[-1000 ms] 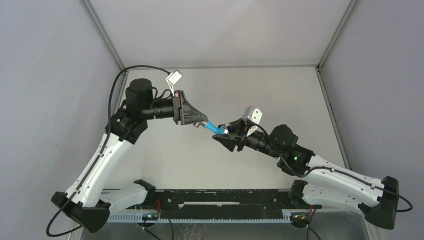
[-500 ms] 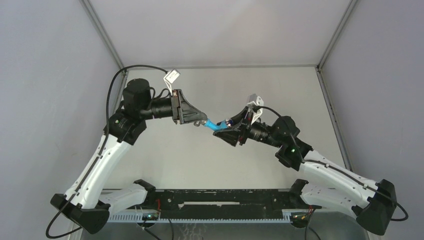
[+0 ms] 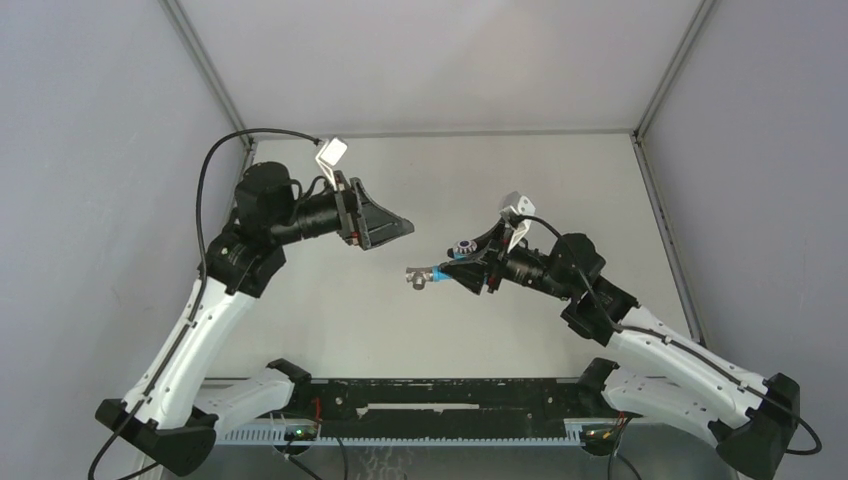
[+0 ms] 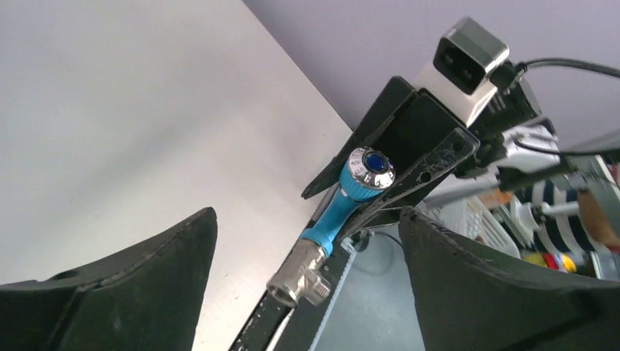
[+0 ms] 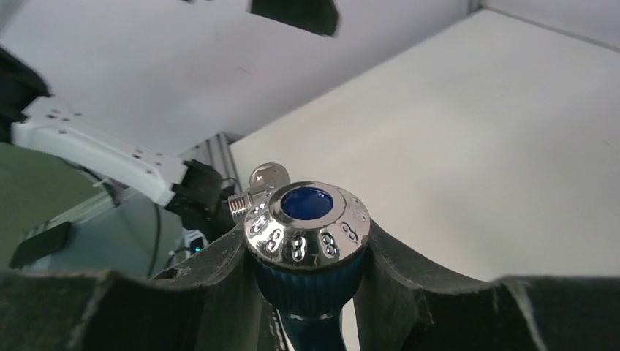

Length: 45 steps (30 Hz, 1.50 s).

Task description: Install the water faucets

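The right gripper (image 3: pixel 452 271) is clamped on the bright-blue faucet (image 3: pixel 438 270). Its two black fingers (image 5: pixel 183 300) press from either side on the ribbed blue neck just below the chrome knob (image 5: pixel 307 223), whose cap has a blue centre. The faucet is held in the air above the pale table (image 3: pixel 520 180), near the table's middle. Its knob end sits at the gripper, and its silver threaded fitting (image 3: pixel 415 275) points left toward the other arm. The left gripper (image 3: pixel 398 228) has its jaws spread wide and grips nothing; it hangs up and to the left of the fitting, near it but apart. From the left wrist, its own dark fingers (image 4: pixel 146 285) frame the faucet, which shows between them and touches neither. The grey box of the right wrist camera (image 4: pixel 471 47) sits above the right gripper's fingers. Both arms reach inward from a black rail (image 3: pixel 450 395) at the table's near edge, with plain grey walls on three sides. Past the table's edge, on the right in the left wrist view, a white lattice basket (image 4: pixel 471 219) shows, blurred; what it holds cannot be told.
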Each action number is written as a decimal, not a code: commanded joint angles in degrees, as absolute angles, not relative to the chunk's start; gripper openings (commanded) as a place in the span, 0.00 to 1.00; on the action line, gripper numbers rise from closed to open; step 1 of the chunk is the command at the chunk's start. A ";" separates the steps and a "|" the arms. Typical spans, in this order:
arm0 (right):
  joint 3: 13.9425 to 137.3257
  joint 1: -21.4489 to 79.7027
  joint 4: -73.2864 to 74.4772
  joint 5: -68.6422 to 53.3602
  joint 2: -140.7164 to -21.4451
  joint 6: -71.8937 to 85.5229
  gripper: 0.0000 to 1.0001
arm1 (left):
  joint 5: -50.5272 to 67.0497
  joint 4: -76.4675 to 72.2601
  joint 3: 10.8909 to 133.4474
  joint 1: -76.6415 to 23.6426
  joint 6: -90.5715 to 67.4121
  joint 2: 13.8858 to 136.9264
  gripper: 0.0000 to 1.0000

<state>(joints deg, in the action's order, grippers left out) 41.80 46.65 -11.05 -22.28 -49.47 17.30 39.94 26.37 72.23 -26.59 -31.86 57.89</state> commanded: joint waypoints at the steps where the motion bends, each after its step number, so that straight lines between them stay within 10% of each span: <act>1: 42.14 44.06 -5.25 -15.12 -48.14 13.72 0.00 | 28.49 27.40 74.33 -26.33 -27.49 55.77 0.99; 27: 35.08 21.75 -16.79 29.19 -76.52 24.27 0.00 | 12.11 21.60 60.62 -25.87 -33.69 49.60 1.00; 38: 35.07 16.52 -16.01 19.63 -79.43 26.48 0.71 | 2.18 31.29 66.64 -25.25 -30.29 53.49 1.00; 45: 35.62 13.85 -9.40 16.41 -72.41 28.14 0.83 | 4.88 30.06 66.75 -25.15 -30.22 54.30 1.00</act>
